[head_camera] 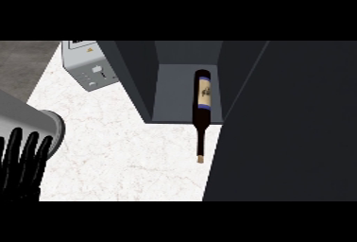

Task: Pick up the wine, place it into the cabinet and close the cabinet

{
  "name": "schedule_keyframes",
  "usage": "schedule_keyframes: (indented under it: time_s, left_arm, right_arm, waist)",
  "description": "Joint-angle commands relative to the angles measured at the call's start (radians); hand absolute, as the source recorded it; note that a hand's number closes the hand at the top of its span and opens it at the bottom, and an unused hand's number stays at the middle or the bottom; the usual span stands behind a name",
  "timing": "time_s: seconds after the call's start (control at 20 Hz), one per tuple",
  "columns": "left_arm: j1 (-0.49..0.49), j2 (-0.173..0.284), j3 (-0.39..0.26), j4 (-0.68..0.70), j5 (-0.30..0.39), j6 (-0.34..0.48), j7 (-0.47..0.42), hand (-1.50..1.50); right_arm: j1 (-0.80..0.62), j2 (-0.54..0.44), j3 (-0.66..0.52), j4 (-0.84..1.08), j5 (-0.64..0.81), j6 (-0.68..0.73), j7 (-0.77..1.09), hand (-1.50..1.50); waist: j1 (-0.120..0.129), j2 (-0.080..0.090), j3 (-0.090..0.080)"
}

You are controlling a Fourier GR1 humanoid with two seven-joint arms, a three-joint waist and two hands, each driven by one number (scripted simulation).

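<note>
A dark grey cabinet (157, 75) is seen standing open on the tabletop (125, 156), its inner floor and side walls exposed. The wine (202, 106), a dark bottle with a pale label and a blue band, is laid on its side along the right edge of the cabinet's interior. Its body is rested on the cabinet floor, while its neck and cork end are projected out past the front lip and lie over the tabletop. The cabinet door (286, 127) is swung wide open, and a large dark panel is thereby presented across the right side of the view, just beside the bottle.

The tabletop is shown as white marble with faint veining. A grey toaster-like appliance (89, 64) with small controls on its face is placed at the upper left, just beside the cabinet's left wall. Beyond the tabletop's left edge, a grey floor (21, 66) is glimpsed.

The left hand (24, 160) is shown at the lower left edge with its black fingers straight and pointed upward, released and holding nothing, well apart from the wine. The right hand is not visible.
</note>
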Motion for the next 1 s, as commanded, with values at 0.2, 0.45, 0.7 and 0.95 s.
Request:
schedule_keyframes:
  time_s: [0.2, 0.45, 0.7, 0.95]
  left_arm:
    - [0.236, 0.092, 0.239, -0.058, 0.111, -0.207, -0.048, -1.5]
    - [0.337, 0.086, 0.346, -0.024, 0.142, -0.334, -0.088, -1.5]
    - [0.378, 0.099, 0.434, -0.065, 0.197, -0.393, -0.048, -1.5]
    - [0.373, 0.127, 0.537, -0.033, 0.269, -0.469, 0.011, -1.5]
  right_arm:
    - [-0.137, 0.119, 0.239, -0.048, 0.183, -0.149, 0.127, 1.5]
    - [-0.279, 0.121, 0.368, 0.012, 0.321, -0.291, 0.157, 1.5]
    - [-0.554, 0.122, 0.412, 0.178, 0.379, -0.481, 0.159, 1.5]
    - [-0.787, 0.122, 0.384, 0.379, 0.344, -0.647, 0.173, 1.5]
  waist:
    - [0.012, -0.002, -0.001]
    - [0.01, -0.001, 0.0]
    - [0.016, 0.001, 0.0]
    - [0.022, 0.004, 0.0]
